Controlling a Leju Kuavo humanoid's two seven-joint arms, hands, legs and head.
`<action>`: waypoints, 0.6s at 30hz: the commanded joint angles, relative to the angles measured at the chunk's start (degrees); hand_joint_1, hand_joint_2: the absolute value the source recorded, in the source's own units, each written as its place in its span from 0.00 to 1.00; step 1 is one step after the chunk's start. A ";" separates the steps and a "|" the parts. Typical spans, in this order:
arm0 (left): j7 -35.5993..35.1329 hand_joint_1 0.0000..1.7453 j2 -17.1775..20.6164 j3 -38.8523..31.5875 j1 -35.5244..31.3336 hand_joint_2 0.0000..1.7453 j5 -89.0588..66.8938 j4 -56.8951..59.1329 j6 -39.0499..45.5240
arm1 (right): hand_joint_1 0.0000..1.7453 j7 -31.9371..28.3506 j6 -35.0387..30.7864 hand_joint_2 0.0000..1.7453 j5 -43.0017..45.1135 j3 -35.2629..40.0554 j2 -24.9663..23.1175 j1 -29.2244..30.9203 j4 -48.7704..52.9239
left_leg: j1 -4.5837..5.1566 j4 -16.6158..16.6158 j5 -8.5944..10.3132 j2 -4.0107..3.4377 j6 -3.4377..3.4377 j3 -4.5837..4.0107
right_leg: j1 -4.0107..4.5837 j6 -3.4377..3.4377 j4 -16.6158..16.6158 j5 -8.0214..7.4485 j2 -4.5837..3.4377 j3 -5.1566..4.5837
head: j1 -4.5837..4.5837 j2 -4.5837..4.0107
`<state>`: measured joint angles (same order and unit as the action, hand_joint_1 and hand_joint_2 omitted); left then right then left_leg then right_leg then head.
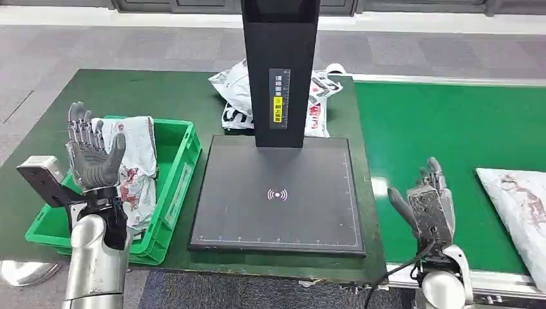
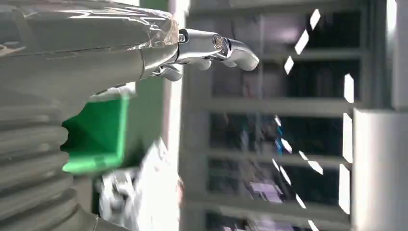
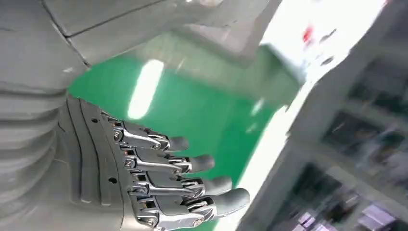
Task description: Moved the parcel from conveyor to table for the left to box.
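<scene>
Several parcels — one (image 1: 138, 168) in the single green bin (image 1: 181, 168) just behind the left hand (image 1: 94, 156), one (image 1: 523, 203) on the conveyor belt (image 1: 444, 122) beside the right hand (image 1: 430, 210), a few behind the one black scanner stand (image 1: 279, 193)

I stand in a parcel-sorting station, some warehouse or logistics lab. A green conveyor (image 1: 444, 129) runs at my right, a black scanner stand (image 1: 280, 71) with a weighing pad (image 1: 278, 193) sits on the table (image 1: 148, 96), beside a green bin (image 1: 174, 174) holding bagged parcels (image 1: 138, 161).
</scene>
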<state>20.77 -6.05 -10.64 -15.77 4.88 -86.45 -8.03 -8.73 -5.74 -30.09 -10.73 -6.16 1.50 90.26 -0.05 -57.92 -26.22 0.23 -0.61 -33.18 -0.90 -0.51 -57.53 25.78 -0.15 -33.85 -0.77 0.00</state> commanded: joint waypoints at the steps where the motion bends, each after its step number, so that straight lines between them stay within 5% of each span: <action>1: 2.74 0.00 -4.17 12.98 10.67 1.00 0.66 -6.81 -4.77 | 0.00 9.61 -7.83 1.00 -17.15 -10.50 16.01 18.81 -34.81 | 0.01 0.08 0.02 -0.04 0.11 0.14 | -0.04 -0.09 0.23 -0.09 -0.01 0.23 | 0.00 0.00; 9: 3.70 0.00 -5.00 13.01 11.84 1.00 2.51 -5.55 -5.03 | 0.00 22.36 -13.64 1.00 -36.48 -7.95 29.40 32.06 -62.63 | 0.16 -0.21 0.02 0.11 0.35 -0.10 | -0.19 -0.33 0.23 -0.21 0.13 0.18 | -0.04 0.00; 18: 4.30 0.00 -4.48 13.16 12.33 1.00 2.53 -4.79 -5.60 | 0.00 25.55 -11.73 1.00 -41.40 -5.44 31.63 35.67 -67.94 | 0.15 -0.16 0.00 0.03 0.34 -0.15 | -0.16 -0.30 0.22 -0.23 0.09 0.11 | -0.04 0.00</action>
<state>25.07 -10.97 1.31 -3.16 7.43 -93.42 -13.51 16.41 -17.88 -71.19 -17.86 23.21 31.08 34.91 0.12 -58.16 -26.21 0.37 -0.23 -33.44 -1.10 -0.88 -57.40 25.58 0.02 -33.83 -0.81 0.00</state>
